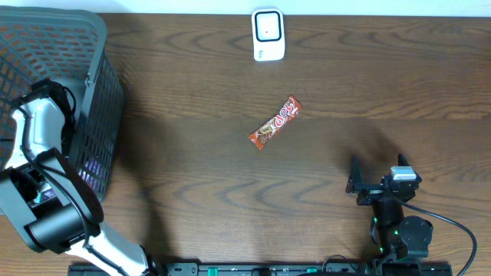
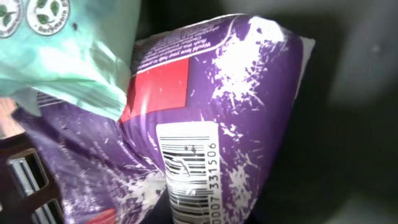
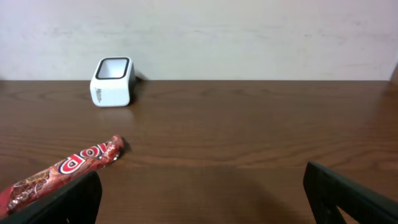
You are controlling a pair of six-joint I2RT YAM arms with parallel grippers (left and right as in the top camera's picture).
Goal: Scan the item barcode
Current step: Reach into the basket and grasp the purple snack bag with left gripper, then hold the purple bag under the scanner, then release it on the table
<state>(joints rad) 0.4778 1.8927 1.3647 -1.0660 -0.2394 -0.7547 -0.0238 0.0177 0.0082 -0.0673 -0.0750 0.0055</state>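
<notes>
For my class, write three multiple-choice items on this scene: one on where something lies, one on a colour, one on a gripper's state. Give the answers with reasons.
1. Where is the candy bar?
A in the basket
B on the table, apart from the scanner
C on top of the scanner

2. What colour is the bag bearing the barcode?
A purple
B yellow
C black

3. How is the right gripper?
A open and empty
B shut on the bar
C shut on the scanner

Answers: B, as bare wood shows all round it; A, as purple film surrounds the white barcode patch; A, as its fingers stand apart with only table between.
</notes>
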